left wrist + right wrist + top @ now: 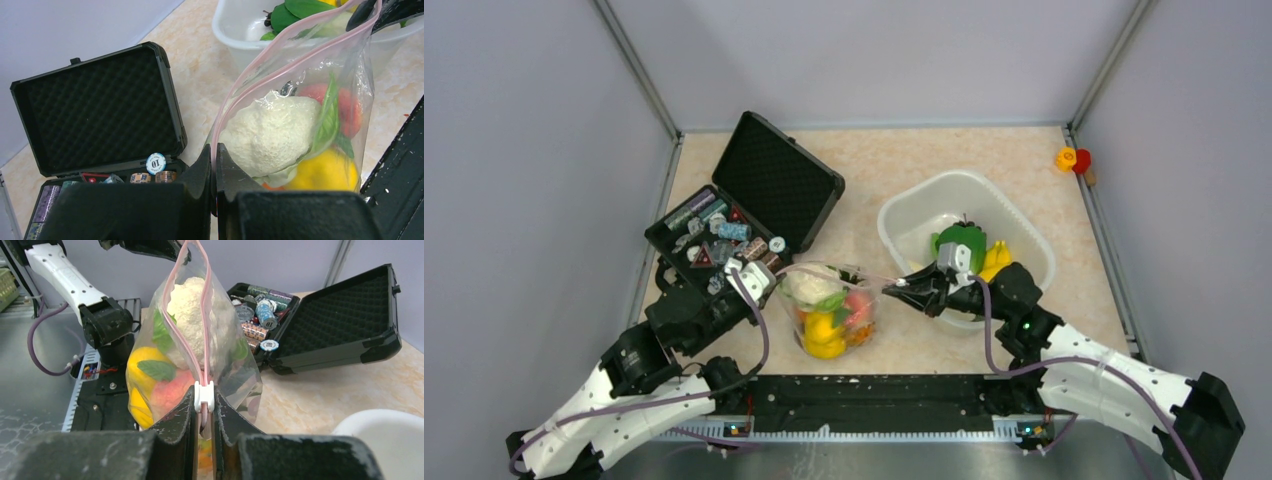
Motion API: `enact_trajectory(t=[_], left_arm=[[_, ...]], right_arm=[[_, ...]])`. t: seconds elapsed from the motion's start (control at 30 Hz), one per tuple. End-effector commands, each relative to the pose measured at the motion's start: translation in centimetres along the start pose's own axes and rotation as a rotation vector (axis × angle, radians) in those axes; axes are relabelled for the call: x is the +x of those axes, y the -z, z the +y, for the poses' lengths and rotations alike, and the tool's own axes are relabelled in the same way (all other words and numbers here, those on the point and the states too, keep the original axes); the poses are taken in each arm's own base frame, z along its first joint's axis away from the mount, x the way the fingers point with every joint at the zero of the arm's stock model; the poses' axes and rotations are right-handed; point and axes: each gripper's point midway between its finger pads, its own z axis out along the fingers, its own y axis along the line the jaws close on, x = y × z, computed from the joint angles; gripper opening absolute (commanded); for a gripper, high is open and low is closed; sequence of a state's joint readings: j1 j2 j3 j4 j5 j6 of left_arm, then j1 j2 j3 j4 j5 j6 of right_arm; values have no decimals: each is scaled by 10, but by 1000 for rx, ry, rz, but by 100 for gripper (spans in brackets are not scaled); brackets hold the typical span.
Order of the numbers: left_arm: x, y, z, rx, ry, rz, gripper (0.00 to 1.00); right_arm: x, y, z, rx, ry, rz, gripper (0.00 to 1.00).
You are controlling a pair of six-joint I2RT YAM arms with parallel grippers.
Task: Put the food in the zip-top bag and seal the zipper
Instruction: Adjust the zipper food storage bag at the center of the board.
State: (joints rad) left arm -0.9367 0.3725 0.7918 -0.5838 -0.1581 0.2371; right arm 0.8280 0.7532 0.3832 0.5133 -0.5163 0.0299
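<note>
The right fingers (175, 425) pinch the white slider (204, 395) on the zipper (205, 340); the left fingers (200, 172) pinch the zip-top bag (350, 65) corner.

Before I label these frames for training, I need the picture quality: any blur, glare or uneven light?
Top external: even soft light, sharp throughout. Left wrist: the left hand up close is dark and soft; small glints on the zip-top bag. Right wrist: the right hand is blurred up close, the bag behind it sharp.

Upright zip-top bag (300, 75), food (272, 132) inside
</note>
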Motion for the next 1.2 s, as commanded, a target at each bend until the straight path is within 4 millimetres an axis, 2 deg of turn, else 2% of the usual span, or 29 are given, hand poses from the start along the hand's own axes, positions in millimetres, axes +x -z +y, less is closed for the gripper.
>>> enact_trajectory(t=[0.0, 0.2, 0.27, 0.37, 0.43, 0.5, 0.63, 0.73, 0.93, 0.97, 1.03, 1.17], left_arm=[[-25, 2, 16, -79, 22, -98, 0], [-26, 0, 14, -71, 23, -105, 0], [-27, -2, 13, -65, 23, -108, 0], [-27, -3, 13, -67, 24, -105, 0], [-26, -4, 13, -68, 23, -102, 0], [-27, -3, 13, -65, 23, -106, 0], [-28, -2, 14, -70, 22, -108, 0], [-28, -2, 15, -73, 24, -107, 0], [-27, -1, 16, -81, 26, -111, 0], [-27, -1, 16, -81, 26, -113, 6], [-29, 0, 19, -98, 36, -121, 46], [-47, 6, 18, -77, 44, -175, 74]], right_arm=[[-29, 2, 2, -9, 44, -116, 0], [-31, 1, 5, -30, 35, -125, 11], [-30, 0, 8, -52, 31, -123, 19], [-25, 0, 6, -39, 22, -115, 21], [-24, 0, 6, -36, 19, -121, 26], [-25, 0, 8, -48, 19, -129, 24], [-25, -2, 9, -61, 16, -130, 14], [-21, -4, 7, -55, 8, -121, 2], [-17, -5, 6, -53, 4, -111, 0], [-17, -5, 5, -49, 2, -111, 0], [-18, -6, -1, -17, -12, -110, 0], [-18, -9, -10, 33, -49, -93, 0]])
